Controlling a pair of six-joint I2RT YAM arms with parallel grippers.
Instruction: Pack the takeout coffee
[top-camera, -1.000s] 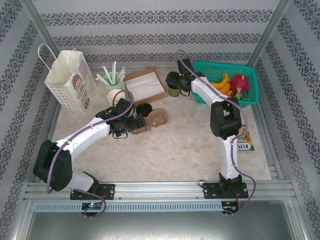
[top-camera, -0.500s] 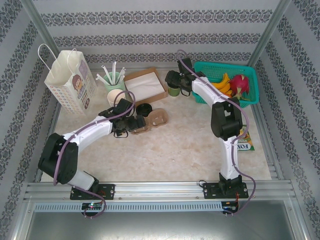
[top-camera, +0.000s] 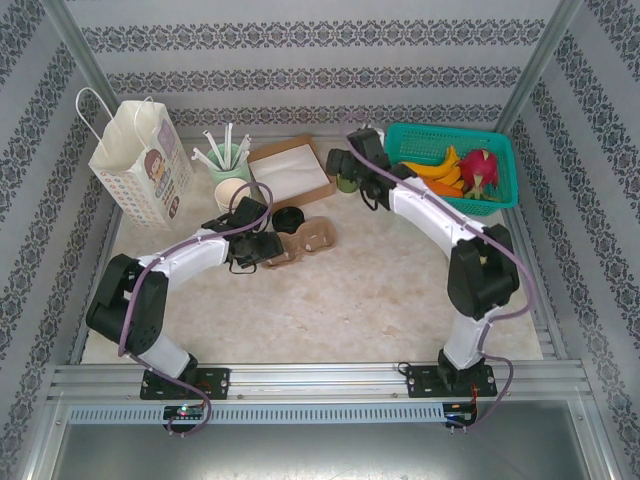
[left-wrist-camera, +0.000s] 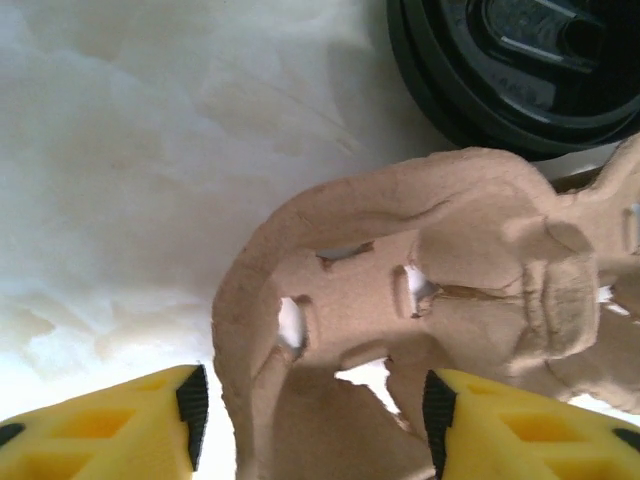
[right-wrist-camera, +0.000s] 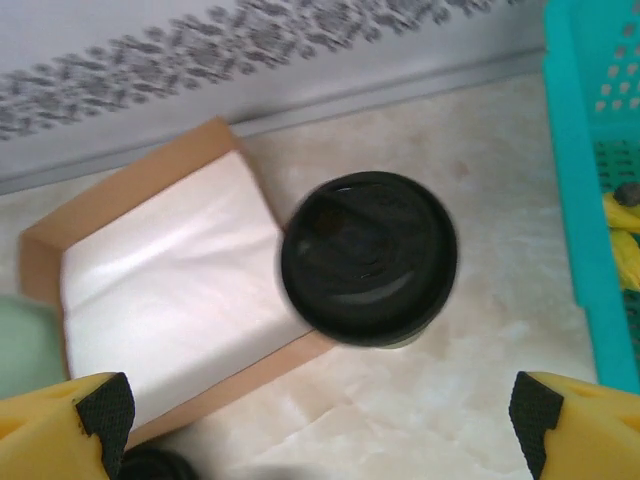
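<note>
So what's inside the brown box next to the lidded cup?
A white paper sheet lies flat in the brown box, covering nearly its whole floor. Anything beneath the sheet is hidden. In the right wrist view the lidded cup also blocks one corner.

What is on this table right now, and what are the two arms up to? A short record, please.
Right fingers: wide open, over a coffee cup with a black lid
Cup's spot: between the brown box and the teal basket
Left fingers: either side of the cardboard cup tray's end; grip unclear
Loose black lid: right beside that tray
Far left corner: paper bag, standing upright
</note>
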